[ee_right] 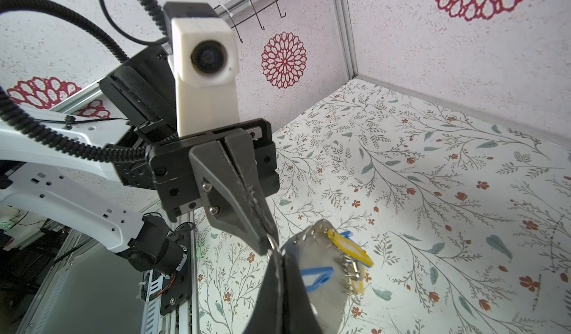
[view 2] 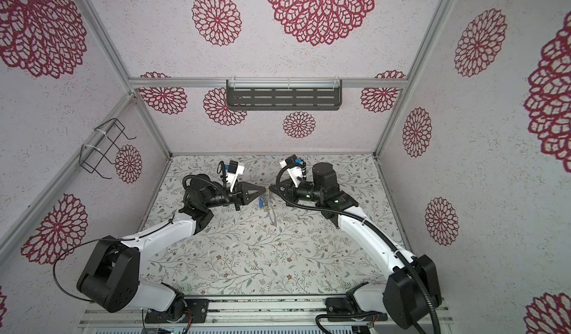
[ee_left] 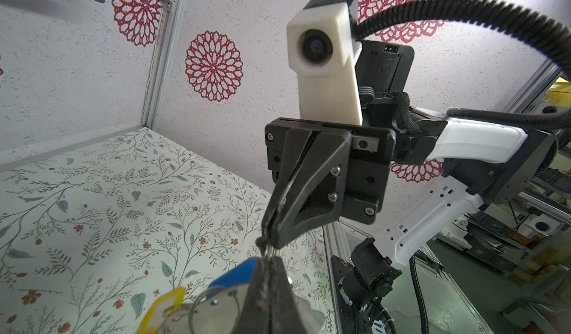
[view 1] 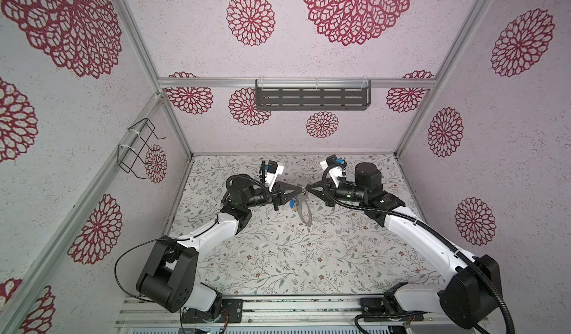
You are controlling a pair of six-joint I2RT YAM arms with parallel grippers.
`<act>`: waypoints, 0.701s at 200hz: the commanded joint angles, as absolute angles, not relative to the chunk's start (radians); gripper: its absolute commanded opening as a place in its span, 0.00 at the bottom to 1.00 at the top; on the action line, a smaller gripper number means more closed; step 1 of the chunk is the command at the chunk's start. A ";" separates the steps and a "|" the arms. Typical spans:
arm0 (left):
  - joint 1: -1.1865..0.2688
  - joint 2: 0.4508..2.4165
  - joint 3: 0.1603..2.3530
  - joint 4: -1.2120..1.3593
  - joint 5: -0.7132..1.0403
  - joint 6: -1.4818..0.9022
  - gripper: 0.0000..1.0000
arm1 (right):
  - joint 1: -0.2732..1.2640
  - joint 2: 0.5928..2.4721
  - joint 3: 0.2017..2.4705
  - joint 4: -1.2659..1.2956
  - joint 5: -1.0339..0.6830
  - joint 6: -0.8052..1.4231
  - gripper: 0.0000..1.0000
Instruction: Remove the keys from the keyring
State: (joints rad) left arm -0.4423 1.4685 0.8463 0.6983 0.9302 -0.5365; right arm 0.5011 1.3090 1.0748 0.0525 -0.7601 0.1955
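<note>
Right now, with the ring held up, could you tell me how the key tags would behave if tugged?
The key tags would probably swing and twist freely, since they dangle loosely from the ring. They look like thin plastic, so likely light. Their smooth faces might slip in a pinch.

Lab; wallpapered enclosure (view 1: 200, 39), aluminium frame (view 1: 296, 83)

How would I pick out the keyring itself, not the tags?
Start at the floral table; above it the left fingers and right fingers meet tip to tip. Hanging just below that meeting point is the keyring: one large, thin grey hoop with small bumps on its rim, unlike the small yellow and blue keys clustered near its top.
</note>
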 commanded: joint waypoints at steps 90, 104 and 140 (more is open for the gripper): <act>-0.434 1.437 0.819 0.916 0.791 -0.568 0.00 | 0.505 1.260 1.026 0.093 -0.718 0.204 0.00; -0.436 1.439 0.796 1.011 0.724 -0.604 0.00 | 0.511 1.251 1.009 0.115 -0.711 0.226 0.00; -0.466 1.487 0.753 1.228 0.594 -0.670 0.00 | 0.572 1.231 0.967 0.209 -0.656 0.283 0.00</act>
